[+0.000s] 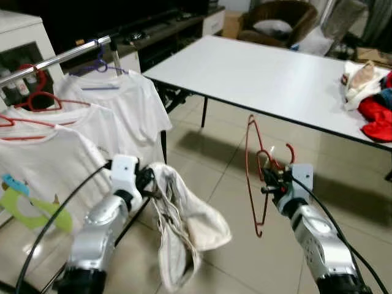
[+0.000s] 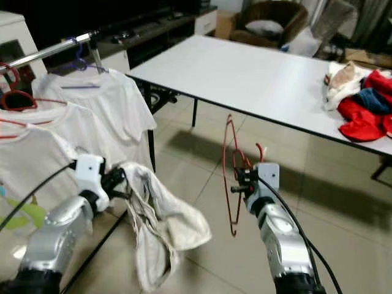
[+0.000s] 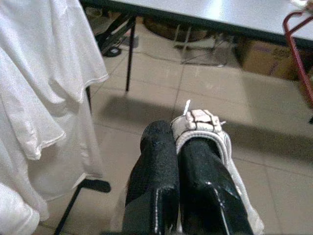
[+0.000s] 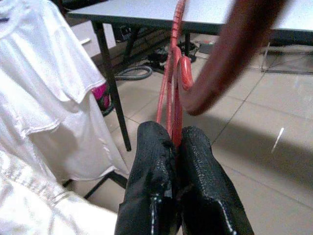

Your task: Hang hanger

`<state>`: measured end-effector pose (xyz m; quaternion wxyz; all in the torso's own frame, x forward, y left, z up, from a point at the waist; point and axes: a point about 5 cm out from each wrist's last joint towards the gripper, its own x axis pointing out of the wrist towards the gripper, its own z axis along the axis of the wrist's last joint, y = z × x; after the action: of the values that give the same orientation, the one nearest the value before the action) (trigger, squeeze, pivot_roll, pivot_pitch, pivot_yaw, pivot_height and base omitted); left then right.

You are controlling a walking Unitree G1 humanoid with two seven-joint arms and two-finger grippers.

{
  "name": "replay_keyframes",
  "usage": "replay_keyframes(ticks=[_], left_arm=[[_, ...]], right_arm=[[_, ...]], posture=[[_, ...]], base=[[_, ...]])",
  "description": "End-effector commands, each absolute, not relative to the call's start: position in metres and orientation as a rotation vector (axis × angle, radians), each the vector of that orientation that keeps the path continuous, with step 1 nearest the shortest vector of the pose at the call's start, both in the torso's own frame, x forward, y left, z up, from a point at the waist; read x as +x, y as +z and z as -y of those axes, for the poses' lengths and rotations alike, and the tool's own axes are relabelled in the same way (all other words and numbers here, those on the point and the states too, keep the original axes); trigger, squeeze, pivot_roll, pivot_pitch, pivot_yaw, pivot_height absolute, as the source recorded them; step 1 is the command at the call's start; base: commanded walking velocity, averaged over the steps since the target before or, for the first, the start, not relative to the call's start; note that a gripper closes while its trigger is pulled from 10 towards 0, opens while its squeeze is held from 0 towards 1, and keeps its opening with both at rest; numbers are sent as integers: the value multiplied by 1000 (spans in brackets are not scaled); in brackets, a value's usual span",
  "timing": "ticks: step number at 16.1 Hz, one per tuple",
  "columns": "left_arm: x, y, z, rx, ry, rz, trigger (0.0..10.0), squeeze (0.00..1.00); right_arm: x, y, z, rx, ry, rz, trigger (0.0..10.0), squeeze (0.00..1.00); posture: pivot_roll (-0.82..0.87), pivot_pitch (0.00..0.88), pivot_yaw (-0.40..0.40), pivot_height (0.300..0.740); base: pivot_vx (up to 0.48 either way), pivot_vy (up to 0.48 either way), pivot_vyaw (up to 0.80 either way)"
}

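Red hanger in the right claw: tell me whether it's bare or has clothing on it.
Bare. The red hanger hangs as empty wire from the right claw; the left claw holds the cloth.

The red hanger [image 1: 254, 174] is thin glossy wire. The cream garment [image 1: 180, 226] is soft, crumpled cloth with a stitched hem. Each pincer's fingers [image 3: 195, 181] are black, finely textured rubber. The desk [image 1: 269, 76] top is smooth matt white; the floor [image 1: 226, 177] tiles shine; the rail [image 1: 55, 60] is polished metal.
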<state>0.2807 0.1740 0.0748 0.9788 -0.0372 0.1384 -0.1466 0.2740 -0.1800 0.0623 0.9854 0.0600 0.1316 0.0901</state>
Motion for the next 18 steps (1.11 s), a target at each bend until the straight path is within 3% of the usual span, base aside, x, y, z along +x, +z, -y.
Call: replay_keyframes(ticks=[1,5,10,18], left_arm=[[288,88,-170,-64,-307,-223,10000,0],[292,90,-174,-64,-290,-215,10000,0],[300,101,-174,-48,-300,-181,10000,0],[310,116,-169,-33,-342,-133,10000,0]], right_arm=[[270,74,175,117,177,-269,10000,0],[264,92,162,87,239,-253,10000,0],[266,103,173,50,228,-260,10000,0],[271,115,179,-7,346,-221,10000,0]], posture=[[-102,0,24,740],[-103,0,22,740],[-112,0,30,740],[-127,0,42,740]], base=[[446,0,0],[471,0,0],[480,0,0],[480,0,-800]])
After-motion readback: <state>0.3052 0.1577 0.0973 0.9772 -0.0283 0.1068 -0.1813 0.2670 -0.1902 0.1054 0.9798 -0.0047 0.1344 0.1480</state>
